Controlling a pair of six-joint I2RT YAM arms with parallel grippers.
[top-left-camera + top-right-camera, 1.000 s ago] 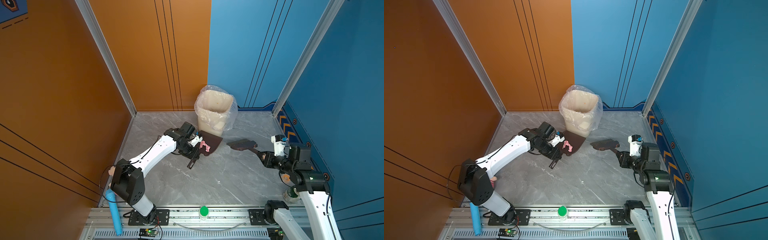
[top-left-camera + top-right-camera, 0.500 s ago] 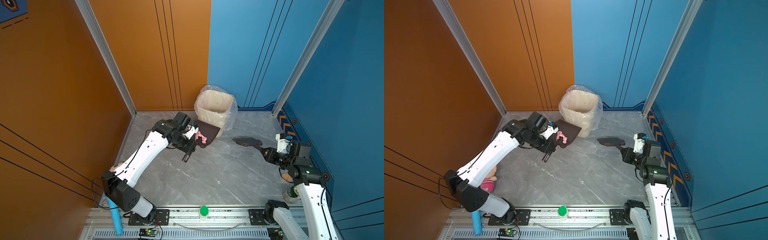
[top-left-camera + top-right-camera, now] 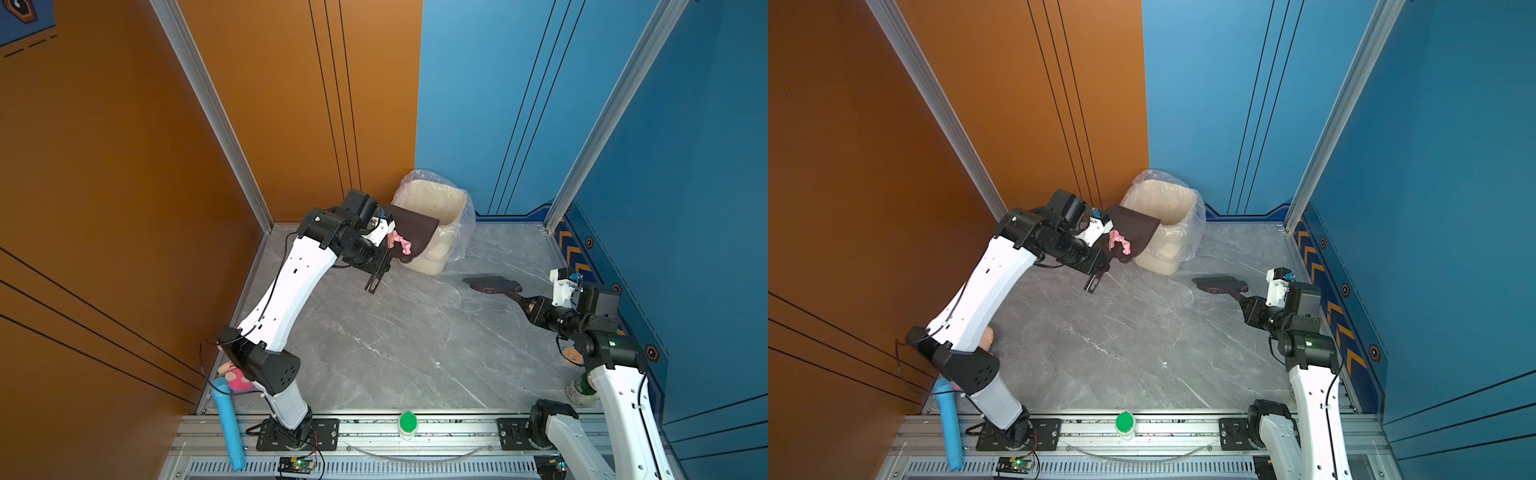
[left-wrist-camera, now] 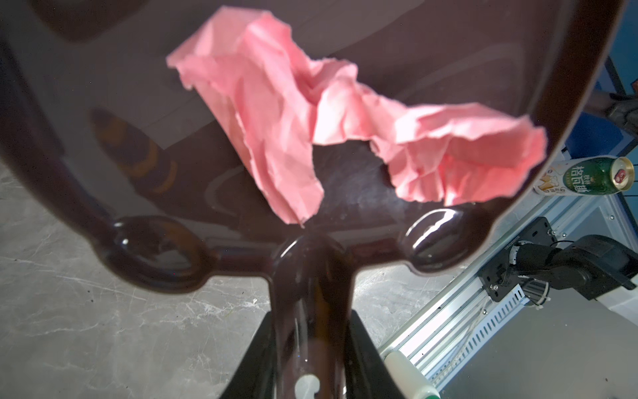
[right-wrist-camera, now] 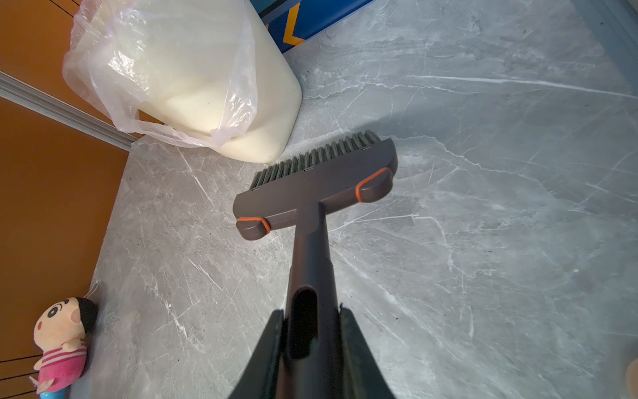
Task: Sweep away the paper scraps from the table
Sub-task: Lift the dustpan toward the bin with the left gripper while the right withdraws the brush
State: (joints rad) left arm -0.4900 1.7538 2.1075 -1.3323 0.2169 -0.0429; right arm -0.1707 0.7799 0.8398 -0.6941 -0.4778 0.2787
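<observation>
Paper scrap (image 4: 345, 114) lies in dustpan (image 4: 103, 103) left tool (image 4: 310, 352) grips; right tool (image 5: 310, 345) grips brush (image 5: 317, 179).

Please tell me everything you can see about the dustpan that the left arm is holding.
The dustpan is dark brown, glossy, apparently plastic, with a wide shallow tray and a narrow handle. The left gripper is shut on the handle. The pan is lifted off the table, its front edge reaching over the rim of the bag-lined bin. One crumpled pink paper scrap lies inside the tray.
</observation>
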